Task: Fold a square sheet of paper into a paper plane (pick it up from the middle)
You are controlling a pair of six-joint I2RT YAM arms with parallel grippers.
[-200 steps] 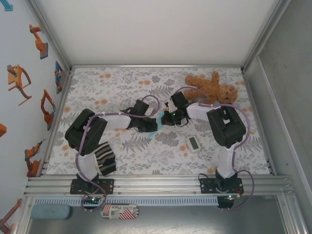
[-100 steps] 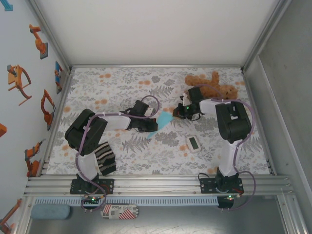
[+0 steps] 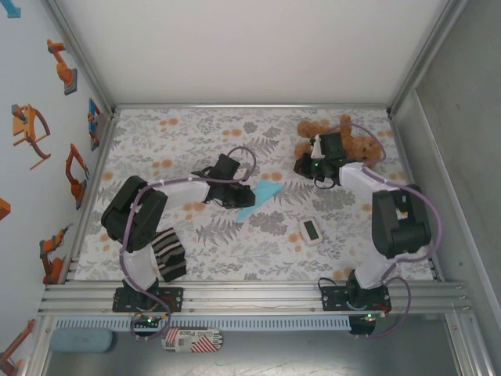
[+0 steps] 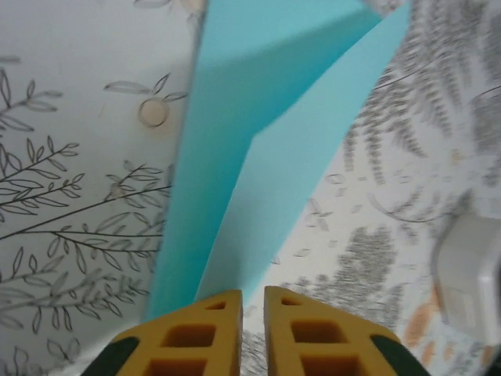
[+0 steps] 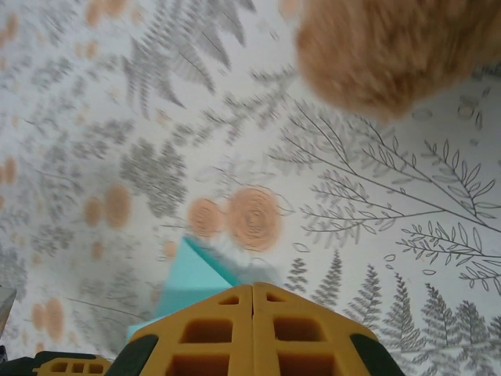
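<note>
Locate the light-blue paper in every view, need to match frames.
Top external: blue paper lies mid-table, near picture centre.
Left wrist: blue paper spans the middle, running up from the left gripper to the top edge.
Right wrist: a small blue corner at lower left of centre, just above the right gripper.
Shared landmark: floral table cover, under the paper in all three.

The left arm [image 3: 176,190] bends at its elbow and stretches low toward the centre. The left gripper [image 4: 252,301] points down and to the right, its yellow fingers [image 4: 205,333] parted by a narrow slit (barely a gap). The right arm [image 3: 395,227] folds at the elbow and reaches toward the far side, with the right gripper [image 5: 252,296] angled down and its pads pressed flush together.
</note>
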